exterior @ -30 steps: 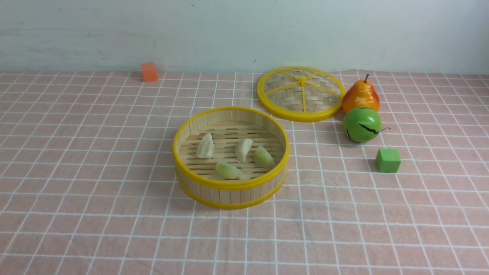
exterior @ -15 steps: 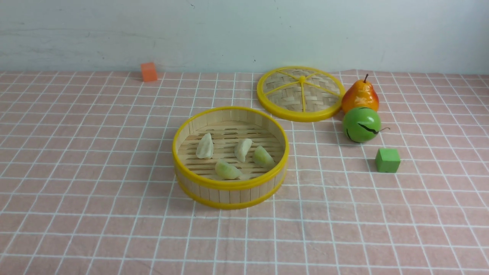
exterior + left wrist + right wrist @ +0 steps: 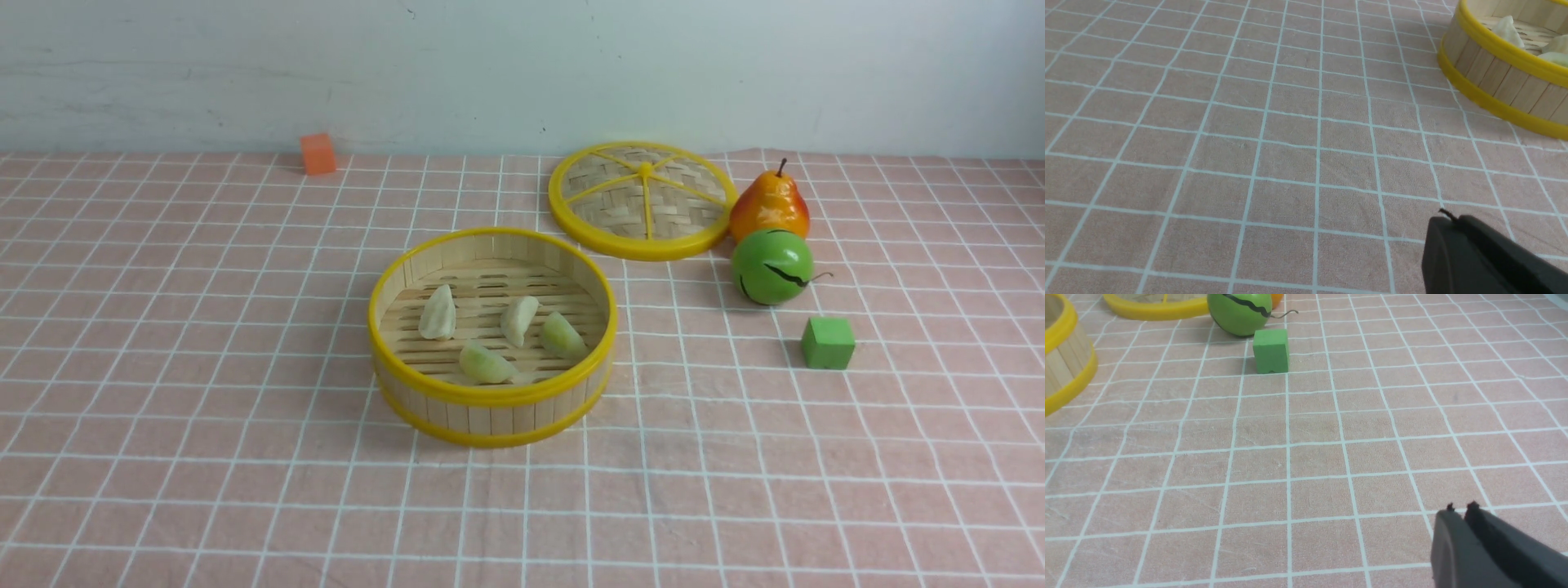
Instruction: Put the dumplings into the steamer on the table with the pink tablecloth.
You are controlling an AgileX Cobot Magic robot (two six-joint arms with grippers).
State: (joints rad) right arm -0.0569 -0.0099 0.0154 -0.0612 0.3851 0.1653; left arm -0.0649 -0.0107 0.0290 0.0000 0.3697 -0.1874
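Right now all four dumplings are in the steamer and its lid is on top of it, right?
Not quite. The four dumplings do lie in the steamer, but the lid is off: the front view shows it flat on the cloth behind the steamer, beside the pear.

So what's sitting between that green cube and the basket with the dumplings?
Nothing: between the green cube and the steamer the front view shows only bare pink tablecloth. The right wrist view shows the same.
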